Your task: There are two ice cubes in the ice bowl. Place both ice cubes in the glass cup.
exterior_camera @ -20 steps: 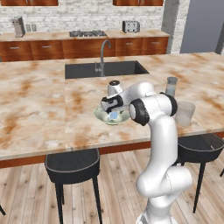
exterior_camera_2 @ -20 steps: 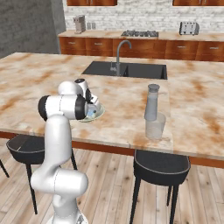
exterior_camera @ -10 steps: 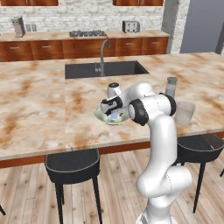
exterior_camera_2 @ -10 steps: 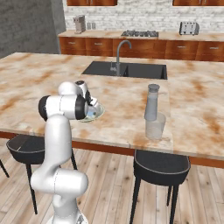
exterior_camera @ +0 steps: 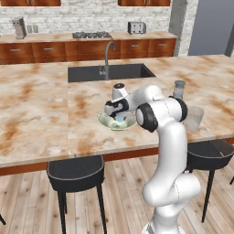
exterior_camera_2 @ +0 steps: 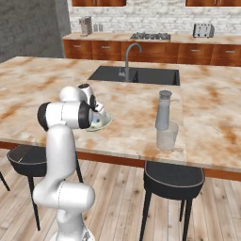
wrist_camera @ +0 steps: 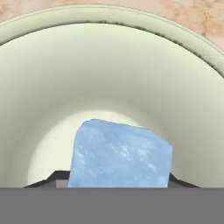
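Hand view puts one ice cube [wrist_camera: 120, 154] low in the ice bowl [wrist_camera: 109, 57], between your claw [wrist_camera: 118, 177] tips. Since a second ago the arm has risen a little with the cube, so the lift has just begun. The claw has closed on it. The glass cup [exterior_camera_2: 167, 135] stands well apart.

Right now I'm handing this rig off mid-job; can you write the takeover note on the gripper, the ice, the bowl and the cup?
Gripper: down inside the shallow pale greenish-white ice bowl, fingertips either side of a pale-blue translucent ice cube; it is clamped.
Second cube: not made out.
Clear glass cup: on the marble counter by the tall grey-topped shaker, looks empty.
Done: no cube seen delivered.
Left: finish the lift, drop it in the cup, return for the other.
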